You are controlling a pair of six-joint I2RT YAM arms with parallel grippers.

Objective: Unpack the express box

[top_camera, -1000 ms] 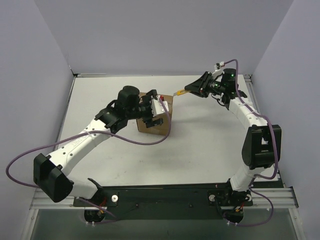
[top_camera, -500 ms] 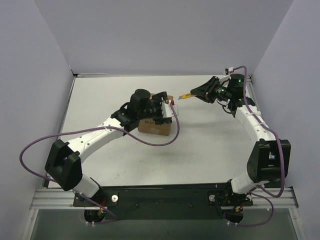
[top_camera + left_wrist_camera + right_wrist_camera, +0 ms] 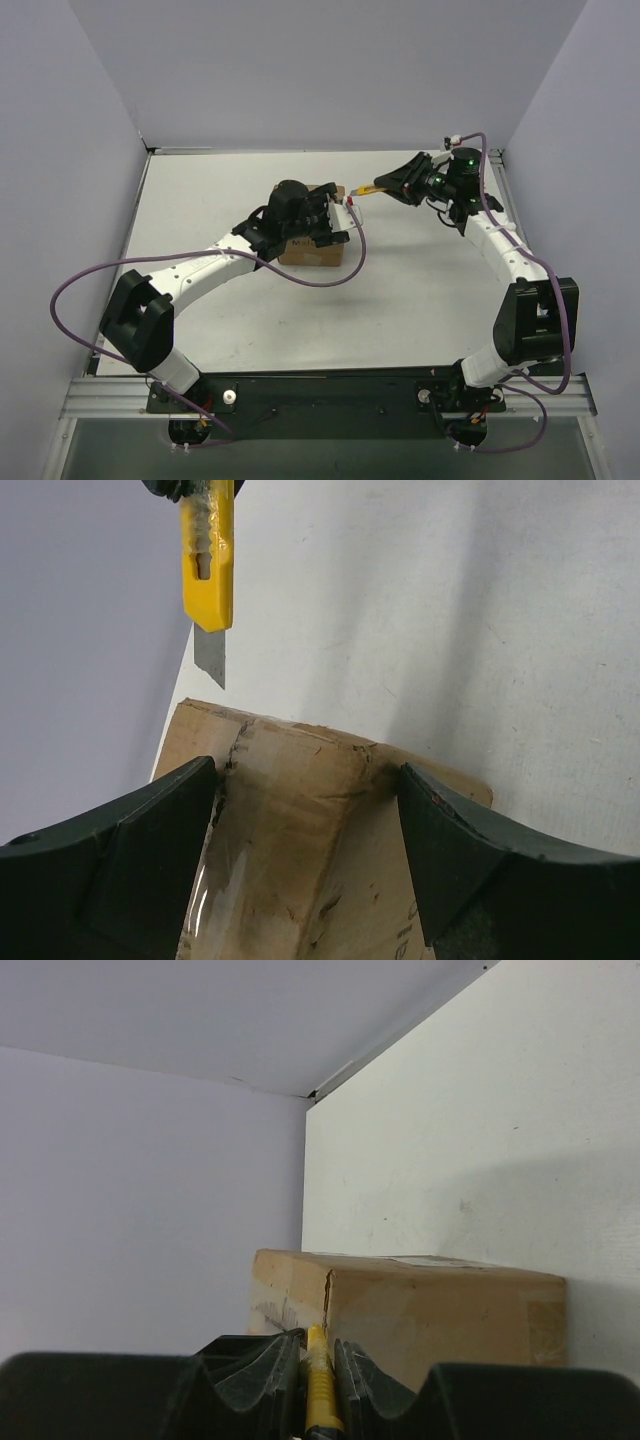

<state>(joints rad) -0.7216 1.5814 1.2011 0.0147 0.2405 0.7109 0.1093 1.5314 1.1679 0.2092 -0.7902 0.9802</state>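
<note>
The express box (image 3: pixel 312 252), a brown cardboard carton with its taped top closed, sits mid-table. My left gripper (image 3: pixel 336 214) hangs over its far right end, open wide. In the left wrist view the two dark fingers (image 3: pixel 150 840) flank the box's taped top (image 3: pixel 300 820), and I cannot tell if they touch it. My right gripper (image 3: pixel 398 183) is shut on a yellow utility knife (image 3: pixel 365 189). Its bare blade (image 3: pixel 210 660) points at the box's far edge, a short gap away. The right wrist view shows the knife (image 3: pixel 320 1385) between the jaws, aimed at a corner seam of the box (image 3: pixel 430 1310).
White table (image 3: pixel 420 290) with purple walls at the back and on both sides. Purple cables loop off both arms, one sagging just in front of the box (image 3: pixel 330 282). The arm bases stand on the black rail (image 3: pixel 330 385) at the near edge.
My left arm has reached further right, bringing its gripper over the box's right end, with the jaws narrowing slightly. The right arm has barely moved, with the knife still close to the box.
</note>
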